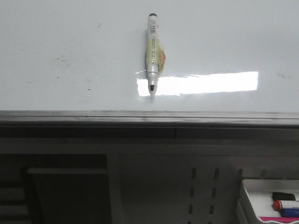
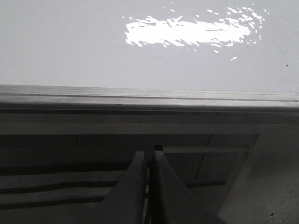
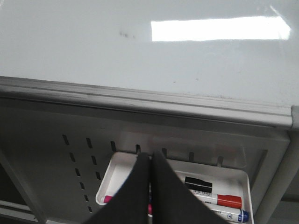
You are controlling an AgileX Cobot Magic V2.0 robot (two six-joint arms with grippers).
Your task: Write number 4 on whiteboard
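Observation:
The whiteboard (image 1: 70, 37) lies flat and glossy, with a bright glare patch and a few dark specks. No number 4 is in view on it. A white marker (image 1: 152, 49) with yellowish tape round its body rests on the board, its black tip pointing toward the near rail. Neither gripper appears in the front view. My left gripper (image 2: 148, 156) is shut and empty, below the whiteboard (image 2: 56, 46) edge. My right gripper (image 3: 150, 156) is shut and empty over a white tray (image 3: 122, 179), also short of the whiteboard (image 3: 70, 42).
A grey metal rail (image 1: 140, 115) runs along the board's near edge. Beneath it stands a slotted grey panel (image 1: 203, 191). The tray (image 1: 254, 191) at the lower right holds a red-capped marker (image 3: 219, 200), a blue-capped marker (image 3: 233, 215), a black cap (image 3: 198, 185) and something pink.

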